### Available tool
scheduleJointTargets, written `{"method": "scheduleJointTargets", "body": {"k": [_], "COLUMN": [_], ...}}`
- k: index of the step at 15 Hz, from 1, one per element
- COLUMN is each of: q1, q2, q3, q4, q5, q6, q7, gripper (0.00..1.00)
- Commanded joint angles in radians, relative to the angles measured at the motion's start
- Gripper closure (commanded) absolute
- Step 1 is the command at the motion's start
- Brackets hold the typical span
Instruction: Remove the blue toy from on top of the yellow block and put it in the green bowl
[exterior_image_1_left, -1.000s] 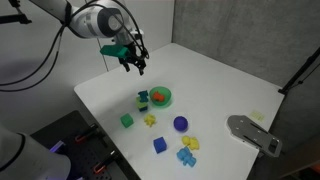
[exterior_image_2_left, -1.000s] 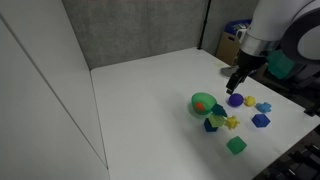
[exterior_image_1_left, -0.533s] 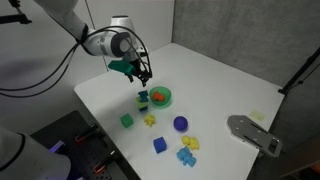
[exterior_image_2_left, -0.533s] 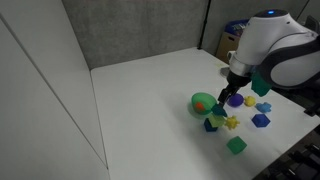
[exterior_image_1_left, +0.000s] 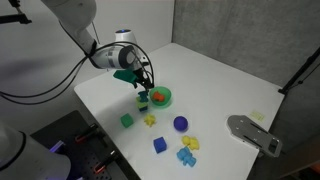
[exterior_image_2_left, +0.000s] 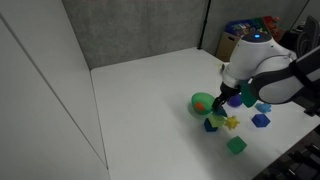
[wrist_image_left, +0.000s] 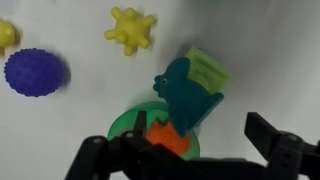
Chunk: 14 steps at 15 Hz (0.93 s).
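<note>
The blue toy (wrist_image_left: 183, 97) stands on the yellow block (wrist_image_left: 210, 68), right beside the green bowl (wrist_image_left: 126, 125). In the wrist view it partly overlaps the bowl's rim. The bowl holds an orange piece (wrist_image_left: 166, 139). My gripper (wrist_image_left: 190, 155) is open and empty, its two fingers spread to either side just above the toy and bowl. In an exterior view the gripper (exterior_image_1_left: 143, 86) hangs close over the blue toy (exterior_image_1_left: 142, 99), next to the green bowl (exterior_image_1_left: 168, 98). The gripper (exterior_image_2_left: 226, 96) and bowl (exterior_image_2_left: 196, 100) also show in an exterior view.
A green cube (exterior_image_1_left: 127, 120), a yellow star piece (exterior_image_1_left: 149, 120), a purple ball (exterior_image_1_left: 180, 124), a dark blue cube (exterior_image_1_left: 159, 145) and lumpy yellow and light-blue toys (exterior_image_1_left: 187, 150) lie nearby on the white table (exterior_image_1_left: 220, 80). A grey object (exterior_image_1_left: 250, 133) sits at the table's edge.
The gripper has moved down and toward the bowl, from high above the table's back to just over the blue toy. The objects have not moved.
</note>
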Motion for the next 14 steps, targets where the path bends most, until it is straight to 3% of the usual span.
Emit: {"method": "scheduleJointTargets", "body": {"k": [1,2,3,4,9,14], "q1": [0.052,0.067,0.080,0.095,0.132,0.131], "q2": [0.059,0.072,0.082,0.090,0.082,0.046], "q3": [-0.052,-0.063,-0.073,-0.086,-0.113,-0.133], "q4": [0.039,0.044,0.047,0.051,0.066,0.107], "q5": [-0.026,-0.030,-0.032,-0.039,-0.030,-0.032], "q6": [0.014,0.017,0.020,0.021,-0.007,-0.041], "q7": [0.042,0.047,0.049,0.053,0.050,0.056], "gripper": [0.00,0.00,0.25,0.26,0.65,0.77]}}
